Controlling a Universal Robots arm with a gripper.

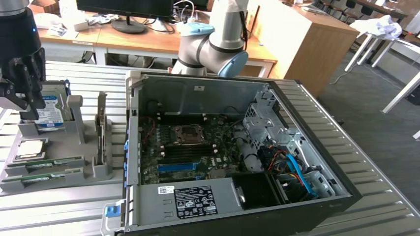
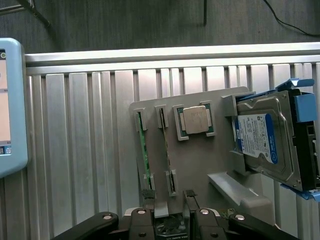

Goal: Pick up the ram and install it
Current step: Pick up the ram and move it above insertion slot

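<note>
Two ram sticks, thin green boards, stand on edge in slots of a grey holder (image 2: 200,165); one ram stick (image 2: 144,150) lies beside the other (image 2: 167,150). In the exterior view the ram sticks (image 1: 47,163) sit at the holder's near end, at the exterior view's left. My black gripper (image 1: 25,101) hangs above the holder near the hard drive, apart from the ram. In the wrist view the gripper (image 2: 170,207) is open, and its fingertips (image 2: 149,202) straddle the end of the slots with nothing held.
The holder also carries a silver processor (image 2: 196,120) and a hard drive (image 2: 262,142) with a blue-white label. An open PC case (image 1: 315,147) lies at the centre, its motherboard (image 1: 187,147) exposed. Slatted metal table (image 2: 85,150) underneath. Desks and monitor behind.
</note>
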